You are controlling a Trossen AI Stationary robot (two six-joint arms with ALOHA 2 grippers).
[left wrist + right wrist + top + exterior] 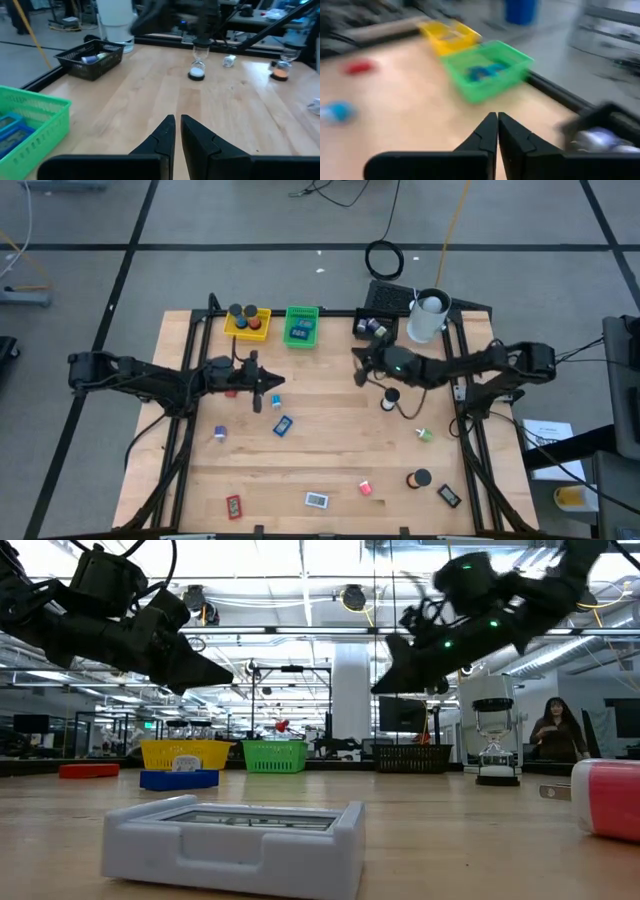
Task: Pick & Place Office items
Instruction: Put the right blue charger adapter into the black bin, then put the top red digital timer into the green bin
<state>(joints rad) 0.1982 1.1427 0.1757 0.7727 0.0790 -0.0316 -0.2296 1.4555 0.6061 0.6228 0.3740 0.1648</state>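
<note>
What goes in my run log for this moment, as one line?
left pincer: shut, empty, above table | right pincer: shut, empty, near black tray | green tray: holds blue pieces

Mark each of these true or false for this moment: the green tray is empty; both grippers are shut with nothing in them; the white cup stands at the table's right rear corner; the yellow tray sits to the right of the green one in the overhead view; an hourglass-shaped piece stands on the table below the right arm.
1. The green tray is empty. False: blue flat pieces lie in it.
2. Both grippers are shut and hold nothing. True: the left gripper and the right gripper each show fingers together with nothing between them.
3. The white cup stands at the table's right rear corner. True.
4. The yellow tray sits right of the green tray. False: it is on its left.
5. An hourglass-shaped piece stands below the right arm. True.
</note>
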